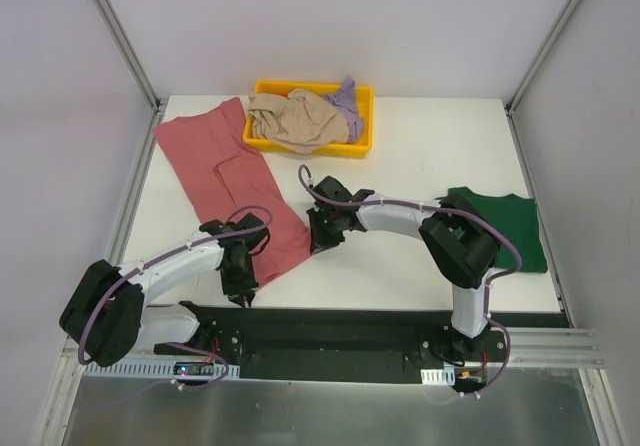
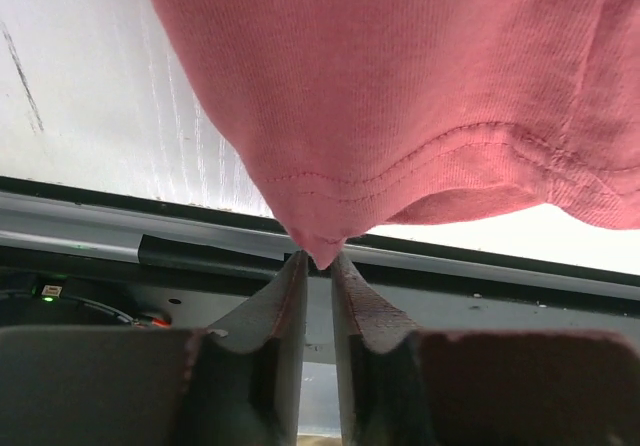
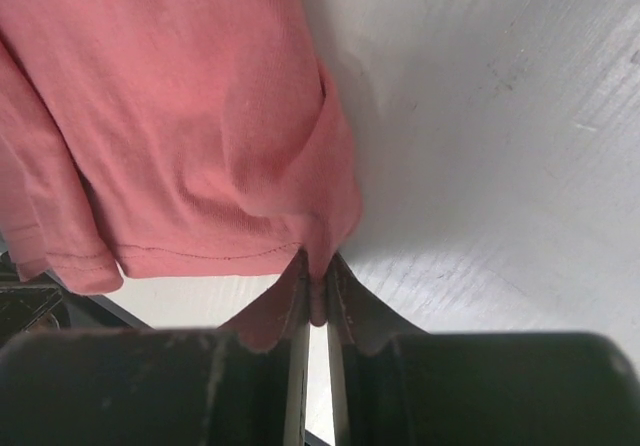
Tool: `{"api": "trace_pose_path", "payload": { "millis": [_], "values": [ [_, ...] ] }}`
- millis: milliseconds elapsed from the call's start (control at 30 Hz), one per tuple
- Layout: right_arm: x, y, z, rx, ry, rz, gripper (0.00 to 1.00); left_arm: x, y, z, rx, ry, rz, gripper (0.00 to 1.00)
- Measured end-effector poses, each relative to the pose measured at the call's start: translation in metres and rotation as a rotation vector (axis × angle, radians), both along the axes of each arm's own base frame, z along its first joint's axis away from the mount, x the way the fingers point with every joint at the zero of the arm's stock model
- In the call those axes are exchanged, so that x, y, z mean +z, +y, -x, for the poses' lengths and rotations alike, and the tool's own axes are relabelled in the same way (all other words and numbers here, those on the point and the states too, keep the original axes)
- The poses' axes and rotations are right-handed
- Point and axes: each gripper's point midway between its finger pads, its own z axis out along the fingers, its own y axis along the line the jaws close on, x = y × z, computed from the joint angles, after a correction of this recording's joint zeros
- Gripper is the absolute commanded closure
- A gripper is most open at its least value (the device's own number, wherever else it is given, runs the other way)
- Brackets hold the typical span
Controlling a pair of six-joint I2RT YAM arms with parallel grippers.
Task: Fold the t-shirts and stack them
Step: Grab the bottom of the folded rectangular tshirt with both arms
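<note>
Evidently limp and light, the rose-red t-shirt (image 1: 225, 181) sprawls toward ten o'clock — left pincer (image 2: 318, 258) and right pincer (image 3: 317, 286) each clamp its six-o'clock hem, likely the best hold.

Your left arm (image 1: 180, 261) and right arm (image 1: 400, 216) match: white tubular links between bulky black joint housings. A purple cable (image 1: 95, 316) loops loosely along each arm, fastened here and there with small white ties. A small circuit board (image 1: 195, 369) sits by each base. Up close, your left gripper (image 2: 318, 264) and right gripper (image 3: 317, 284) show dark grey, wedge-shaped fingers (image 2: 280, 306) that taper to thin tips, with reddish-tinged inner faces.
</note>
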Motion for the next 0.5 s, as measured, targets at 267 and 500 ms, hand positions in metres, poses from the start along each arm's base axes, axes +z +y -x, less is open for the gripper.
{"api": "trace_pose_path", "payload": {
  "millis": [267,500],
  "values": [
    [0.0,-0.002,0.004,0.005,0.007,-0.005,0.88,-0.005,-0.003,-0.002,0.012,-0.001,-0.009,0.73],
    [-0.001,-0.012,0.008,-0.003,0.01,0.001,0.89,-0.008,-0.003,0.001,0.014,0.019,-0.024,0.49]
  ]
}}
